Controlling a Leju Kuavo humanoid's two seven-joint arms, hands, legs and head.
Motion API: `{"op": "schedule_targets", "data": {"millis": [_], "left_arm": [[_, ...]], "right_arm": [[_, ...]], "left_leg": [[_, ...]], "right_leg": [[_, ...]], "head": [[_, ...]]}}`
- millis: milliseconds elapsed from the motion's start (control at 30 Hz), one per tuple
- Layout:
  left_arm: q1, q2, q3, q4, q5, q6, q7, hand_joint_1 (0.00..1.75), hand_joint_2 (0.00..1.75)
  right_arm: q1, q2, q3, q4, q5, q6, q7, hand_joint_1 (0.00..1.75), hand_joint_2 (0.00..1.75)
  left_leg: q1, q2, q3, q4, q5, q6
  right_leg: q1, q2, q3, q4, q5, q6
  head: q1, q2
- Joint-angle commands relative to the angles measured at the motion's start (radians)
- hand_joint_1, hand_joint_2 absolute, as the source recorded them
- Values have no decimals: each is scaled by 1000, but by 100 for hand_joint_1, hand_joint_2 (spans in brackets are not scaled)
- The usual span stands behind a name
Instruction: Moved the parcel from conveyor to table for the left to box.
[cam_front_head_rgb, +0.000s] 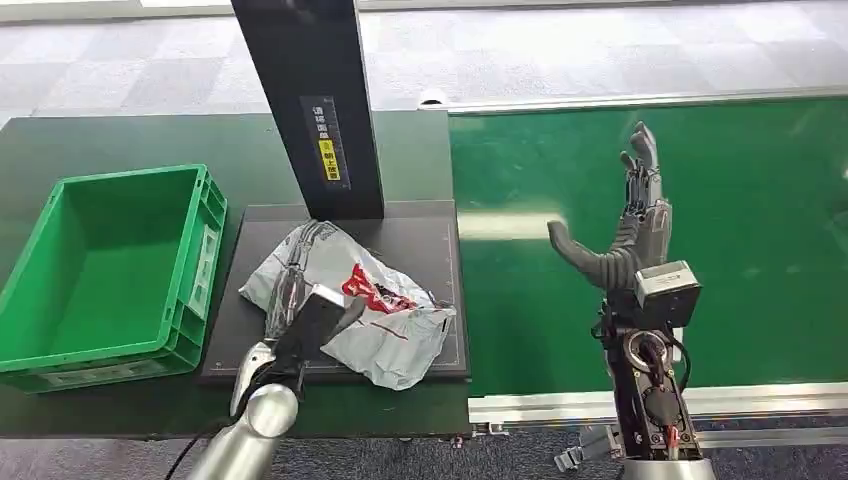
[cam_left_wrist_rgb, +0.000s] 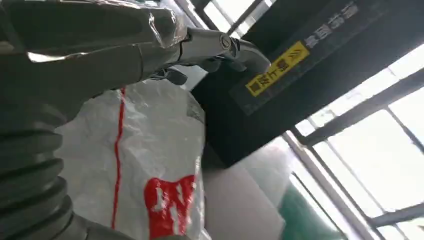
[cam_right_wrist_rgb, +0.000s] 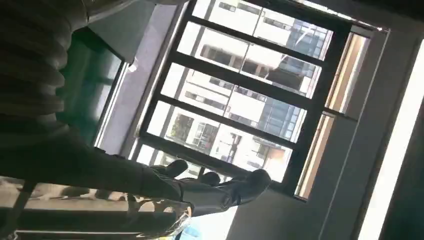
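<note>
Left hand (cam_front_head_rgb: 300, 300) open above parcel (cam_front_head_rgb: 385, 320) (black post (cam_front_head_rgb: 310, 100) behind); right hand (cam_front_head_rgb: 625, 235) spread

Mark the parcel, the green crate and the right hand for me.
parcel (cam_front_head_rgb: 385, 322), head view, on its white crumpled plastic near the red print.
green crate (cam_front_head_rgb: 212, 205), head view, on its right rim.
right hand (cam_front_head_rgb: 630, 240), head view, on the palm.

The left arm reaches forward with its left hand (cam_front_head_rgb: 300, 290) open above the parcel (cam_front_head_rgb: 390, 320), fingers extended, while the right arm stands raised with its right hand (cam_front_head_rgb: 625, 225) held upright, fingers straight, thumb spread sideways, holding nothing.
</note>
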Motion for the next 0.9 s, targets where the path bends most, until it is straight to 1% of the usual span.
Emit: {"op": "schedule_targets", "data": {"millis": [33,100,133,167,200,233,633,667,700,767,833,867,900], "left_arm": [[-102,19,-49,248,-400,65,266,0,175],[-108,8,-34,273,-412,52,258,0,175],[-112,3,-33,291,-431,39,254,0,175],[-117,-4,-27,306,-443,24,253,0,175],[-121,-14,-19,322,-449,0,249,0,175],[-122,-17,-18,328,-453,-4,245,0,175],[-123,-18,-18,328,-453,-5,245,0,175],[-125,-20,-16,335,-456,-22,245,0,175],[-130,-25,-17,355,-460,-46,246,0,175],[-135,-31,-20,380,-479,-65,259,0,175],[-134,-33,-25,391,-487,-71,263,0,175],[-136,-36,-19,397,-486,-89,263,0,175],[-135,-41,-11,401,-475,-107,261,0,175]], "right_arm": [[7,47,-81,59,-43,48,73,0,175],[1,53,-83,118,-50,60,87,0,175],[-9,58,-84,171,-65,80,103,0,175],[-17,62,-91,207,-82,101,107,0,175],[-24,69,-105,248,-121,141,125,0,175],[-25,68,-107,266,-125,145,120,0,175],[-27,67,-108,265,-125,145,120,0,175],[-29,77,-134,288,-184,185,166,0,175],[-37,78,-144,329,-209,194,186,0,175],[-54,72,-155,402,-227,190,166,0,175],[-59,65,-156,423,-225,187,160,0,175],[-73,57,-151,458,-215,171,183,0,175],[-85,49,-143,494,-205,165,235,0,175]], "left_leg": [[0,0,2,-1,0,0],[0,0,3,-2,0,0],[0,0,3,-1,0,0],[1,0,5,-3,0,-1],[1,0,4,-2,0,-1],[1,1,5,-3,0,-1],[0,1,2,-1,0,0],[0,2,4,-2,0,-1],[0,2,3,-1,0,-1],[0,1,4,-2,0,-1],[0,1,3,-2,0,0],[0,1,5,-2,0,0],[0,0,4,-2,0,0]], "right_leg": [[0,-2,3,-1,0,0],[0,-2,3,-2,0,0],[0,-1,3,-1,0,0],[1,-2,6,-3,0,0],[1,-1,4,-2,0,0],[1,-2,6,-3,0,0],[0,-1,2,-1,0,0],[0,-2,4,-2,0,0],[0,-1,3,-1,0,0],[1,-2,5,-3,0,0],[0,-2,4,-2,0,0],[0,-2,6,-3,0,0],[0,-2,5,-2,0,0]], "head": [[0,0],[0,0],[0,0],[0,0],[0,0],[0,0],[0,0],[0,0],[0,0],[0,0],[0,0],[0,0],[0,0]]}}
